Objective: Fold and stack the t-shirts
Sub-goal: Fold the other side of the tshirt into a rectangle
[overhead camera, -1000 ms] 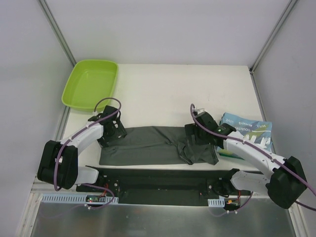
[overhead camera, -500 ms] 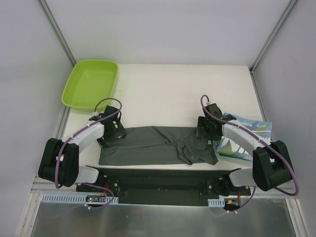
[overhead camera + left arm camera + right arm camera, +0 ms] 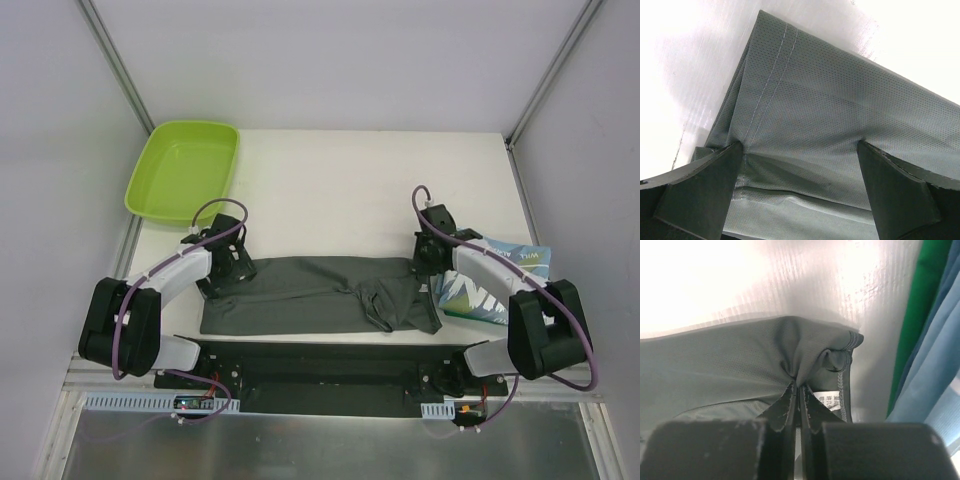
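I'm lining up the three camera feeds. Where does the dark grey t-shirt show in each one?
Top external: the dark grey t-shirt lies low and central, spread left to right.
Left wrist: the dark grey t-shirt fills the middle and right, with its stitched hem at upper left.
Right wrist: the dark grey t-shirt fills the lower left, pinched at bottom centre by the right gripper.
Shared landmark: the white table beyond the shirt.

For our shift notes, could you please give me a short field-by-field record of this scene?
dark grey t-shirt: partly folded strip along the table's near edge
light blue t-shirt: folded, beside the grey one's right end
left gripper: open, astride the grey shirt's left hem
right gripper: shut on the grey shirt's far right corner
green tray: far left corner
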Action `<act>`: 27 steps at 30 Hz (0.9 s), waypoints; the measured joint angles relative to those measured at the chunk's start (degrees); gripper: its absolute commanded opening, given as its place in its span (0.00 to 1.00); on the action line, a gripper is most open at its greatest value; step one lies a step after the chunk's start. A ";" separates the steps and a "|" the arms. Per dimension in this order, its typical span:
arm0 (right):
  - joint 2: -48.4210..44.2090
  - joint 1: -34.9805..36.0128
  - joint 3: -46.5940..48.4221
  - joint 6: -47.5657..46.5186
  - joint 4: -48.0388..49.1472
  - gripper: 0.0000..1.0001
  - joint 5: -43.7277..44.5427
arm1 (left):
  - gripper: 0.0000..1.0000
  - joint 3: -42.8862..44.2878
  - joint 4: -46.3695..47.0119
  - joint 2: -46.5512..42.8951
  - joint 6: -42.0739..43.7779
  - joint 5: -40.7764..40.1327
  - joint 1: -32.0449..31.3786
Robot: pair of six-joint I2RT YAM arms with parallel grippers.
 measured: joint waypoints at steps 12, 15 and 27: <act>9.38 -4.90 9.68 -5.88 0.90 0.05 0.35 | 0.99 1.11 -0.61 1.75 0.35 -0.42 0.02; 13.33 -5.40 12.35 -7.89 1.25 0.42 0.11 | 0.99 1.27 -0.72 1.92 0.42 -0.44 0.15; 4.63 -5.33 8.37 -9.40 0.72 0.96 -5.22 | 0.99 1.49 -0.63 2.12 0.57 -0.44 0.39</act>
